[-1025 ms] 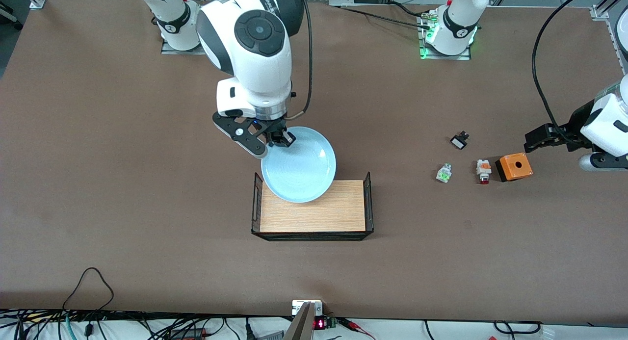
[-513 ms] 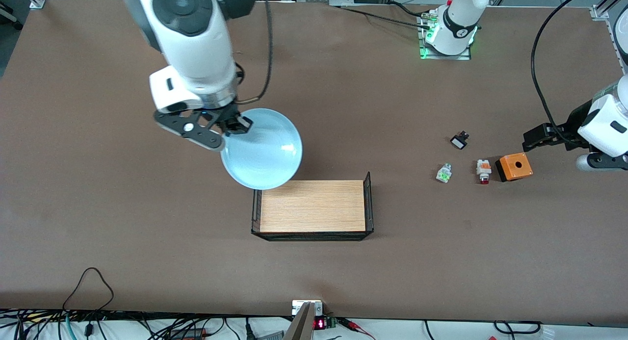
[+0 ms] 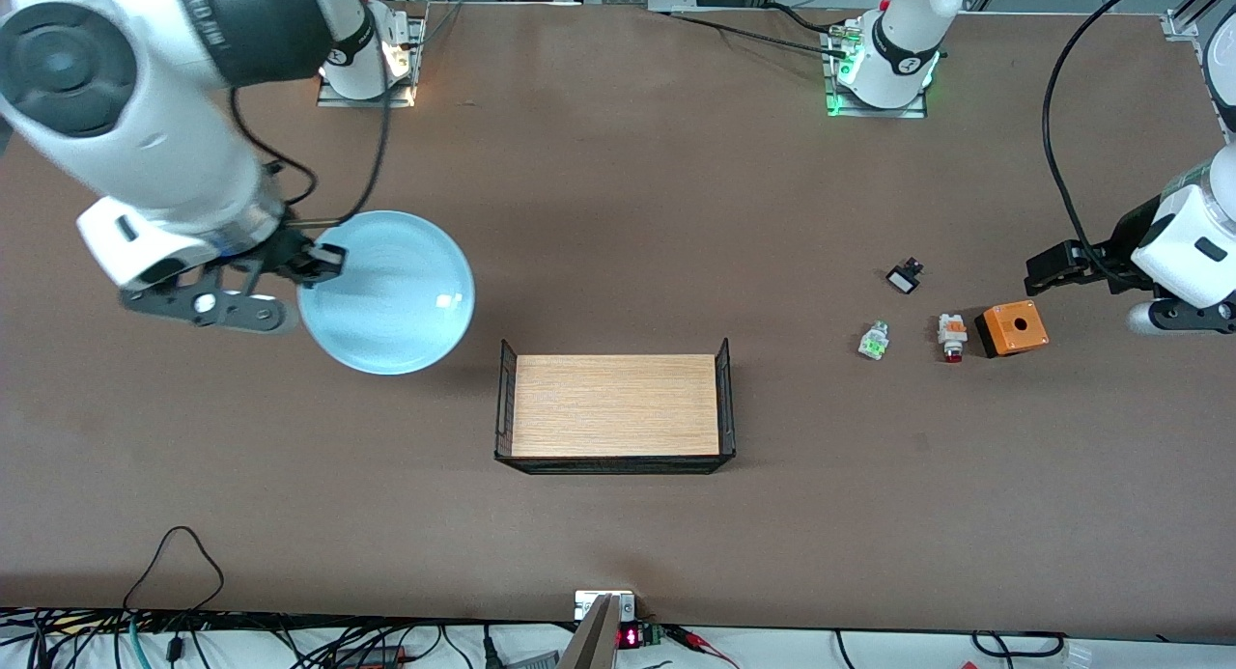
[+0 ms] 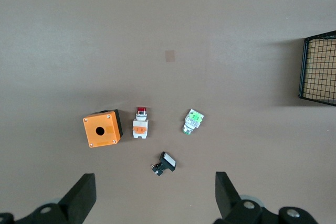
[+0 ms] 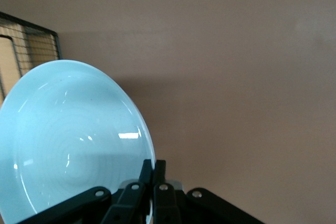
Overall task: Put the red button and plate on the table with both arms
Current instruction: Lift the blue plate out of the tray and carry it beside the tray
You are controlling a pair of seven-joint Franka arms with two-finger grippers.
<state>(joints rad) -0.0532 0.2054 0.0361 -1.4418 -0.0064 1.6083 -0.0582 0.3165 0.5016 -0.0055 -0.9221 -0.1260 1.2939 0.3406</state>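
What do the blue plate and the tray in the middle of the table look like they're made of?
The plate looks like glazed ceramic, possibly melamine: glossy, with bright glare spots and faint concentric rings. The tray seems to have a light wood or wood-look floor with visible grain, matte, and black wire mesh ends.

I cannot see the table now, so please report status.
Right pincer shut on plate, carried over bare table. Left pincer open over small parts; red button untouched. Nothing in the way.
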